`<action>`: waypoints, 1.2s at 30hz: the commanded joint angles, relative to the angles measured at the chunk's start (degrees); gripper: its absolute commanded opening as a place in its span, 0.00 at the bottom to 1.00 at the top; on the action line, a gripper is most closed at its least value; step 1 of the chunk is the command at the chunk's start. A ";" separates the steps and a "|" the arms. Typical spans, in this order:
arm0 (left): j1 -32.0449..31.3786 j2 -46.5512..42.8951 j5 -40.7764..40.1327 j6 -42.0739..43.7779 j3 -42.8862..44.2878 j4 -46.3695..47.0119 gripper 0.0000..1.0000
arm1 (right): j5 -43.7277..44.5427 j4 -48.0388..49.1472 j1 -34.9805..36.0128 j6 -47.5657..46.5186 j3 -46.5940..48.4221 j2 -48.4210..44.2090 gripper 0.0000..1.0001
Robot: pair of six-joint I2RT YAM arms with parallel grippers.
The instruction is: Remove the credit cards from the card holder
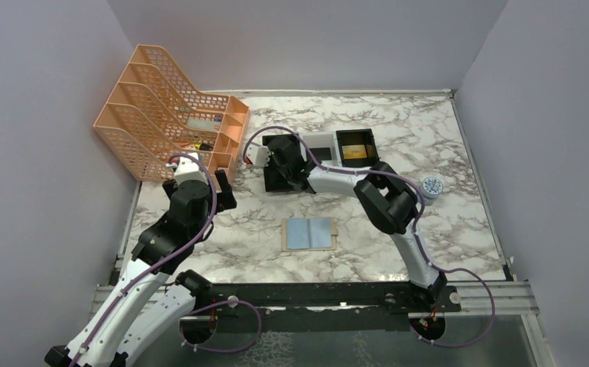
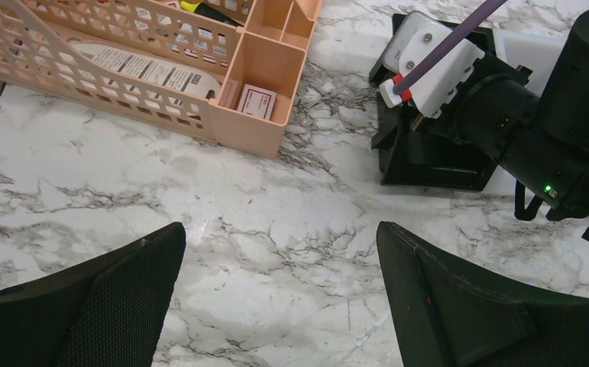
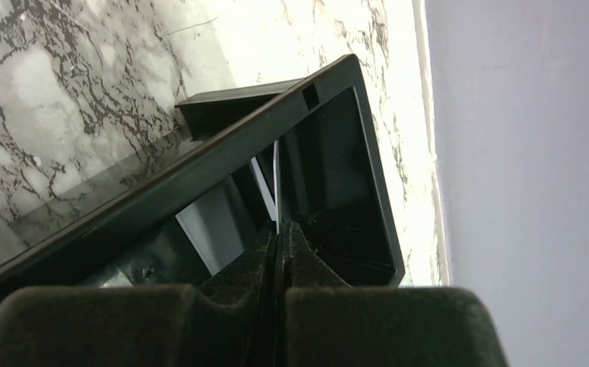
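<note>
The card holder (image 1: 309, 234) lies opened flat in the middle of the table, its grey-blue inner faces up, and neither gripper touches it. My right gripper (image 1: 282, 170) hangs over a black tray (image 1: 274, 182) behind the card holder. In the right wrist view this gripper (image 3: 277, 229) is shut on a thin credit card (image 3: 276, 183), seen edge-on above the tray's rim (image 3: 367, 153). Another tan card (image 1: 355, 152) lies in a second black tray (image 1: 374, 147). My left gripper (image 1: 222, 193) (image 2: 279, 237) stands wide open over bare marble, with nothing between its fingers.
An orange mesh file organiser (image 1: 170, 115) (image 2: 161, 69) stands at the back left, close to the left gripper. A white tray (image 1: 323, 145) sits between the two black ones. A small round blue-and-white object (image 1: 432, 186) lies to the right. Grey walls close in the table.
</note>
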 commanded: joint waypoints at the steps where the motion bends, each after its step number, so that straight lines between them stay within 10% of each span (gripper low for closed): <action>1: 0.30 0.04 -0.02 0.59 -0.40 0.15 0.99 | -1.56 -0.71 -0.91 0.93 2.75 2.13 0.01; 12: 0.29 0.70 0.06 0.94 -0.48 0.15 0.99 | -5.14 -3.36 -1.14 -0.43 1.02 1.98 0.06; 19: 0.31 1.13 0.57 1.14 -0.47 0.24 0.99 | -7.15 -4.33 -1.25 0.92 0.72 0.94 0.36; 36: 0.30 1.95 1.64 1.56 -0.48 0.34 0.99 | -9.65 -3.42 -1.50 2.20 -0.78 -2.40 0.42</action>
